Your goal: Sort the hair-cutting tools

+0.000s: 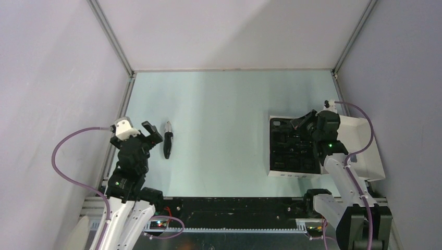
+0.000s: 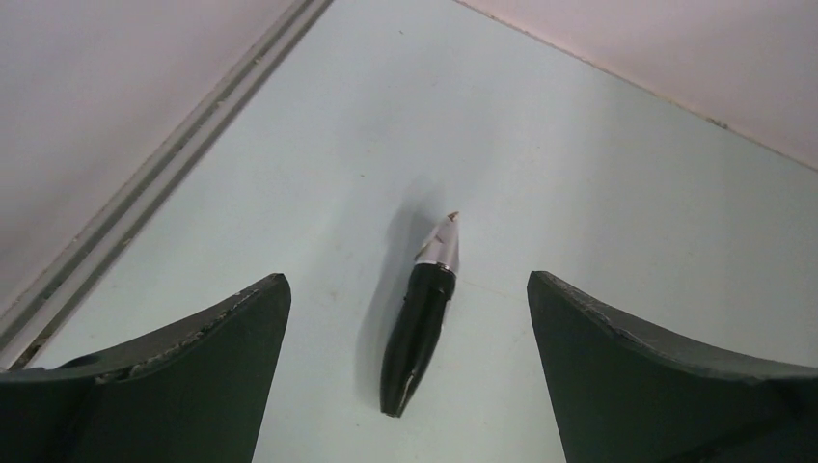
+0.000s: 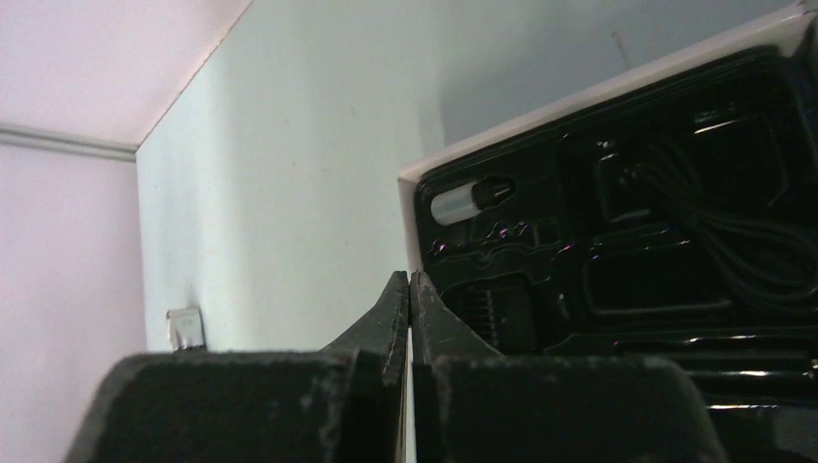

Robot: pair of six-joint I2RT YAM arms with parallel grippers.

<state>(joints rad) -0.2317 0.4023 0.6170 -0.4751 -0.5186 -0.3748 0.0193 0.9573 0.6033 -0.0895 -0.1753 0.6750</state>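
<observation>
The clipper body (image 1: 167, 141), black with a silvery tip, lies alone on the table at the left, tip pointing away. In the left wrist view it (image 2: 422, 318) lies between my spread fingers. My left gripper (image 1: 152, 131) is open and empty, just left of it. My right gripper (image 1: 301, 123) is shut with nothing visible in it, over the far left part of the box's black insert (image 1: 292, 148). In the right wrist view its tips (image 3: 410, 280) are closed above a ribbed comb piece (image 3: 497, 311). Other small black pieces in the insert are hard to tell apart.
The flat white box (image 1: 276, 173) stands at the right with its lid (image 1: 367, 151) open to the right. Its insert also holds a clear-capped cylinder (image 3: 461, 204) and a coiled cable (image 3: 733, 241). Walls and rails close in the table on three sides.
</observation>
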